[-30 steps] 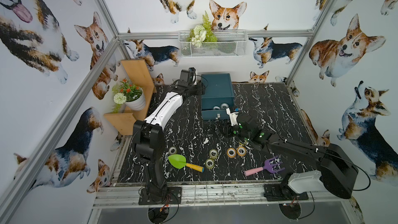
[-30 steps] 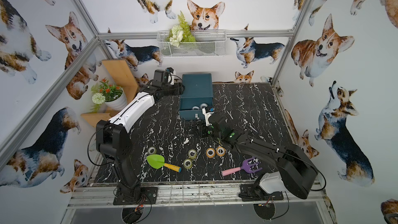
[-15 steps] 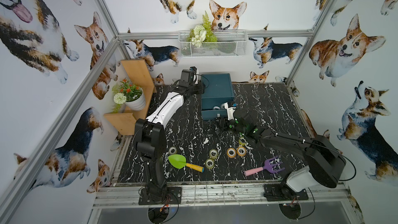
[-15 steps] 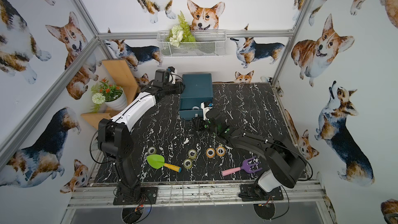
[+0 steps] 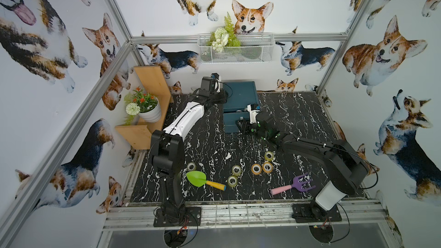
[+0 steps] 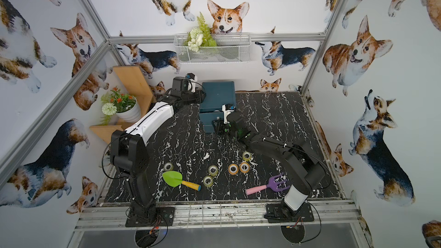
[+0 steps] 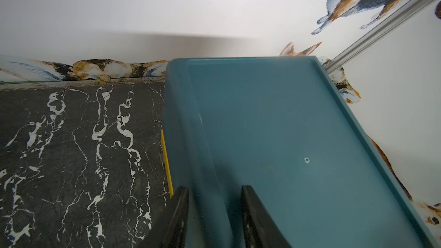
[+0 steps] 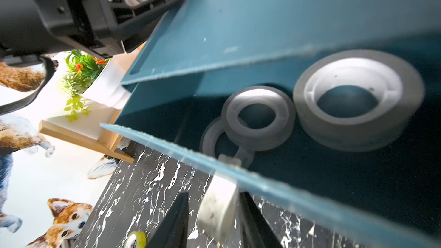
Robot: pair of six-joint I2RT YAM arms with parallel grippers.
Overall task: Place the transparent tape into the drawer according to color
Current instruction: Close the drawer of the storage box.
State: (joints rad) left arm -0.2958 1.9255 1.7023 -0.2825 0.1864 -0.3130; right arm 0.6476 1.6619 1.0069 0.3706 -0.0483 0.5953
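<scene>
Step in hand: drawer handling, sorting partway.
- Left tool (image 7: 214,189): clamped on teal cabinet (image 7: 274,127) rim.
- Right tool (image 8: 213,195): part-open, jaws bracketing white knob (image 8: 218,208) of open drawer (image 8: 262,182); grip uncertain.
- Whitish tape rolls (image 8: 358,99): three, inside.
- Loose tape rolls (image 5: 256,168): six, on worktop (image 5: 214,144).

Next, probably: settle drawer, fetch colour-matched roll.

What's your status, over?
Left gripper shut on cabinet edge. Right gripper straddling handle, grip unclear. Three clear rolls in open drawer, six rolls on table. Nothing seen blocking.

Both top views look down on the whole table (image 5: 207,139); wrist cameras closely face the drawer cabinet (image 7: 274,127)
</scene>
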